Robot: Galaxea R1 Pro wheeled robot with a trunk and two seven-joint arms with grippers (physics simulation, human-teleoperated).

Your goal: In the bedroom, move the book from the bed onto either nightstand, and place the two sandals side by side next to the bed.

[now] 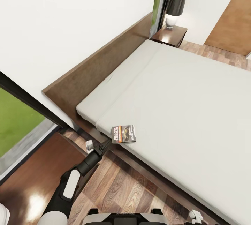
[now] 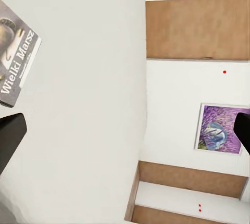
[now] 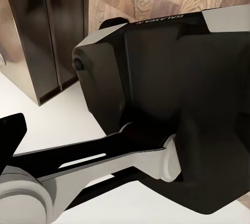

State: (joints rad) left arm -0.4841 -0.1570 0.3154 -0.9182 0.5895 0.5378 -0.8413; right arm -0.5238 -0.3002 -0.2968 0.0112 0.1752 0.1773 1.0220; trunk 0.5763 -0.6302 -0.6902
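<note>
The book (image 1: 123,134) lies flat on the pale mattress of the bed (image 1: 181,89), at its near corner by the headboard. It also shows in the left wrist view, as the book (image 2: 15,57) beside one finger. My left gripper (image 1: 106,143) hovers just short of the book at the bed's edge. In the left wrist view this gripper (image 2: 125,133) is open, with its dark fingertips (image 2: 10,135) wide apart and nothing between them. A nightstand (image 1: 170,36) stands at the bed's far side. My right gripper (image 1: 194,215) sits low by my trunk. The sandals are out of view.
A black-shaded lamp (image 1: 176,7) stands on the far nightstand. A glossy dark brown cabinet top (image 1: 35,169) lies under my left arm beside a floor-length window (image 1: 14,120). Wood-plank floor (image 1: 129,186) runs along the bed's near side. A purple picture (image 2: 221,129) hangs on the far wall.
</note>
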